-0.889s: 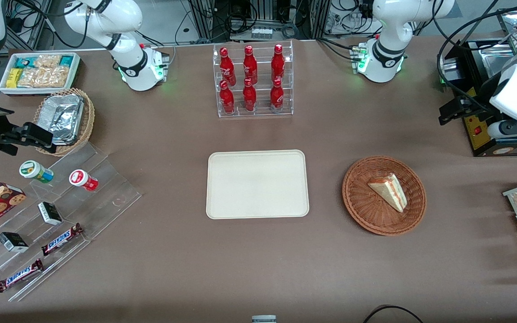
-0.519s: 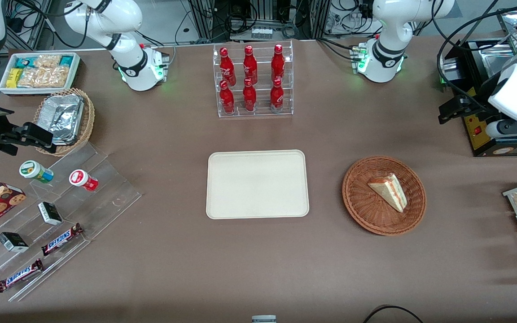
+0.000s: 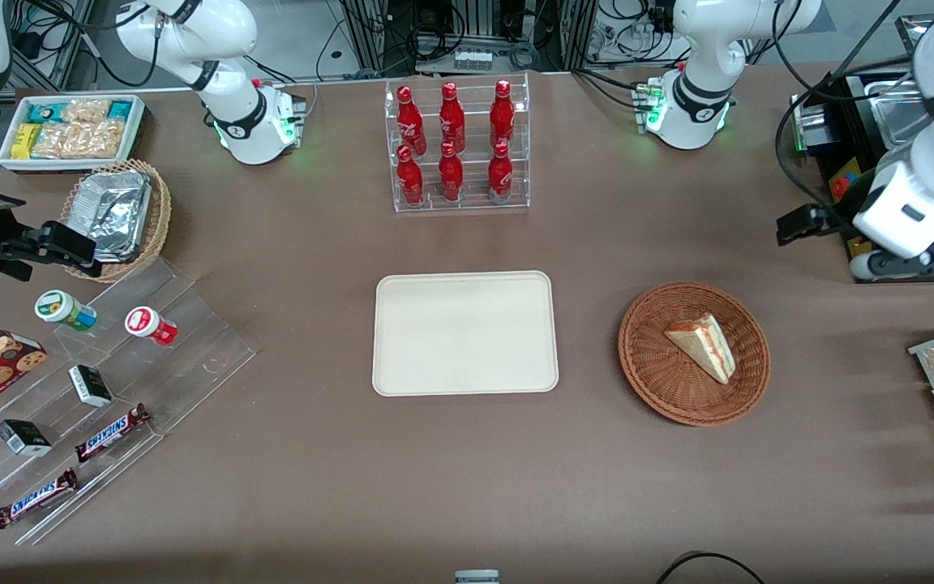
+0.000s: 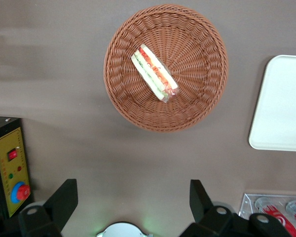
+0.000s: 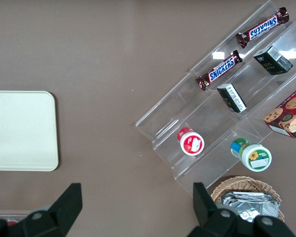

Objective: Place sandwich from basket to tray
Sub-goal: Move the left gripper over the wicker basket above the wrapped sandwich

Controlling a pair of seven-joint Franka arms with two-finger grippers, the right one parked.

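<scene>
Swung nearer the basket [image 3: 694, 353] since the earlier frames, with the gripper [image 4: 133, 200] raised above the table farther from the front camera than the basket, fingers [image 4: 64, 197] spread wide and holding nothing; likely the opening of the reach. Lay untouched on its side in the basket, the sandwich [image 3: 704, 347], cut edge showing. Sat bare beside the basket, the tray [image 3: 464, 332], awaiting it.
</scene>
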